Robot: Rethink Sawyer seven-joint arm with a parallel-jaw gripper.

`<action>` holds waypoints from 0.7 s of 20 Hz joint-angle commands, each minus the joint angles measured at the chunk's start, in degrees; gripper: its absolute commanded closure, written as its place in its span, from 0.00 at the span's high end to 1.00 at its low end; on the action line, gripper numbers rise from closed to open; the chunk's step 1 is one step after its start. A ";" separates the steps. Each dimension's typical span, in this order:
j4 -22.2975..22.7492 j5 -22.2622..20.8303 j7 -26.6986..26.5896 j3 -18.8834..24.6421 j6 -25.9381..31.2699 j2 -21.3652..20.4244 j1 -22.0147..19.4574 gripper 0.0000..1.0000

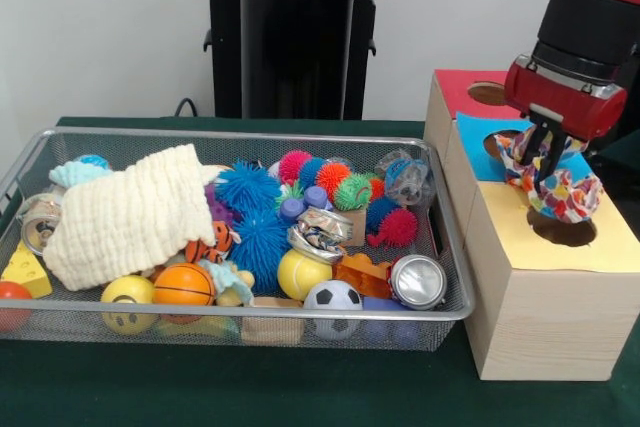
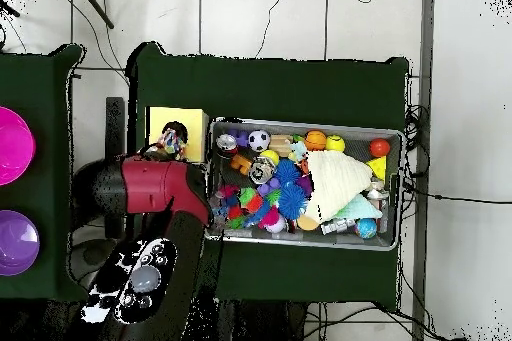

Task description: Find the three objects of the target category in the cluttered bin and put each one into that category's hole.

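Patterned cloth (image 1: 551, 179) is clamped in the gripper (image 1: 545, 162), hanging right above the yellow hole (image 1: 563, 230), slightly behind it.

The bin (image 1: 100, 137) is fine silver wire mesh with a smooth metal rim. A cream cloth (image 1: 130, 212) in it looks soft and waffle-textured. The spiky balls (image 1: 248, 187) look rubbery; the crushed can (image 1: 418, 281) is shiny metal. The box (image 1: 540, 317) is pale matt wood, topped with coloured felt-like panels. Dark green cloth covers the table (image 1: 250, 387).
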 commanded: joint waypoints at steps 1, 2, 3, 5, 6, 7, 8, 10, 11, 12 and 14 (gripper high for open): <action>-7.46 5.79 15.45 3.24 -0.32 8.97 0.96 0.00; -7.88 6.22 15.84 2.96 -0.17 9.35 1.33 0.00; -8.14 6.64 16.01 2.73 0.08 9.52 1.62 0.00; -9.08 7.45 16.38 2.23 0.79 10.04 2.13 0.00; -9.56 7.87 16.56 1.91 1.08 10.33 2.39 0.00; -10.06 8.16 16.76 1.57 1.39 10.57 2.62 0.00; -10.46 8.43 16.81 1.44 1.67 10.73 2.70 0.00; -11.06 9.00 16.69 1.10 2.10 10.99 2.79 0.00; -11.21 9.33 16.54 0.92 2.27 11.01 2.82 0.00; -11.37 9.57 16.47 0.82 2.51 10.99 2.84 0.00; -11.89 10.13 16.35 0.42 3.32 11.00 3.00 0.00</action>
